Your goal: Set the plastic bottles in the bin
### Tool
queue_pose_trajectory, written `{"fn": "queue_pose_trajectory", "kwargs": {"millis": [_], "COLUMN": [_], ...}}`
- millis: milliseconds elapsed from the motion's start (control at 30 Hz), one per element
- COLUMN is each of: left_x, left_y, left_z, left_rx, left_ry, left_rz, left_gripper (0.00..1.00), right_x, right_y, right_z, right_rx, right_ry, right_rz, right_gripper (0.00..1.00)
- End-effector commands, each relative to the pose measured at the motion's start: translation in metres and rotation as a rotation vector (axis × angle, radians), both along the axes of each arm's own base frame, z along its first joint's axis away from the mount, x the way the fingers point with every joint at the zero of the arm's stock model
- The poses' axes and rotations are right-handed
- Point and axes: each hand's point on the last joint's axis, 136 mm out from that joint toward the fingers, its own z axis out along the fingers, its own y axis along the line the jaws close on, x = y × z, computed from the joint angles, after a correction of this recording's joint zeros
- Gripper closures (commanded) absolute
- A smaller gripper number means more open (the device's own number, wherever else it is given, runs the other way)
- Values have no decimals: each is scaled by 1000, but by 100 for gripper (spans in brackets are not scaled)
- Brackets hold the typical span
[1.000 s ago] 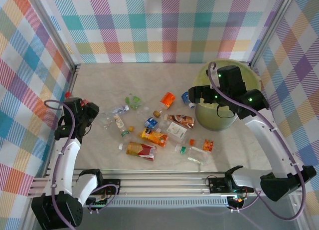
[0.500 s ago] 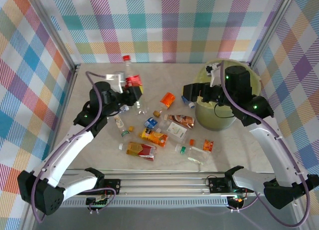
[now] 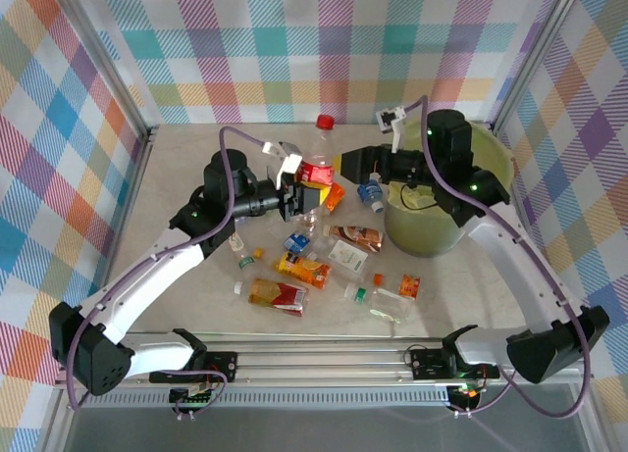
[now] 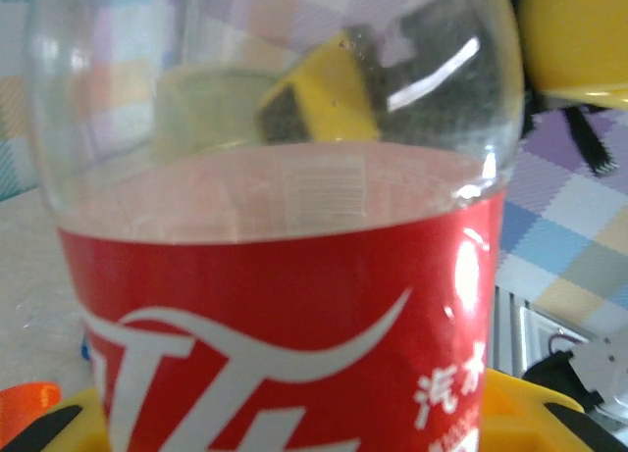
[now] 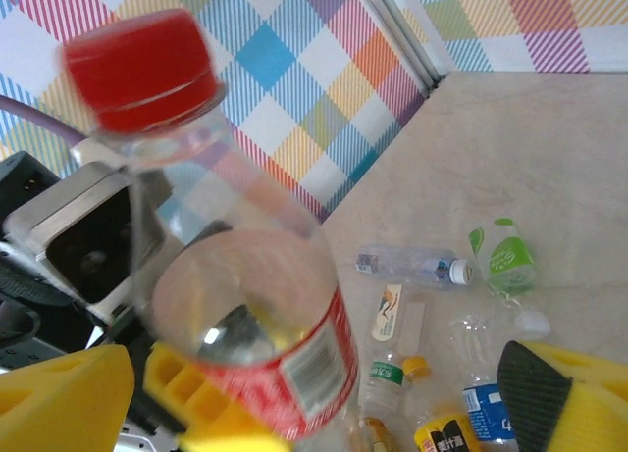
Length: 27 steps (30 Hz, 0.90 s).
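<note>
Gripping upright red-capped cola bottle (image 3: 316,168) in left hand (image 3: 297,199), left of bag-lined bin (image 3: 428,232); holding right hand (image 3: 344,164) open alongside.

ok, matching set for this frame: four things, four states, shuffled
Things:
1. red-label soda bottle
2. left gripper
3. right gripper
4. bin

States:
A. open, fingers just short of the bottle, not touching it
B. bag-lined, standing at the table's right side
C. red-capped, clear upper half, held
D. shut on the bottle

Pairs: 1-C, 2-D, 3-A, 4-B
</note>
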Motion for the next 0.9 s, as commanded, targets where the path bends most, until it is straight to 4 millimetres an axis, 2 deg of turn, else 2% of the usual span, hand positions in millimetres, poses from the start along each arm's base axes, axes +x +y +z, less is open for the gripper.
{"fn": "queue_pose_trajectory", "kwargs": {"millis": [0,267,367,467,633,733,800,867], "left_x": [-18,-17,-21,-24,-26,-28,-27,-27], "left_y": [-12,-22,-26,-28,-24,-21,-18,-14], "left_z": [12,4,3,2,3,4,5,6], "left_rx": [5,34,39,45,49,51,56,61], "left_ry": [-52,-35,-32,-33,-39,-45,-50,-55], "left_rz": [-118,-141,-164,-180,-164,-156,-138,-114], "left_gripper": [87,86,86,85,81,72,63,37], "right_x": [-10,-11,-8,-6,1,4,4,5], "right_y": [11,22,22,22,19,17,15,12], "right_z": [36,44,43,44,41,40,41,45], "right_rx": [59,80,78,77,58,48,43,35], "right_ry": [-113,-153,-160,-167,-172,-179,-188,-204], "right_rz": [76,122,111,100,59,36,24,1], "right_gripper": [7,18,25,40,73,89,96,100]}}
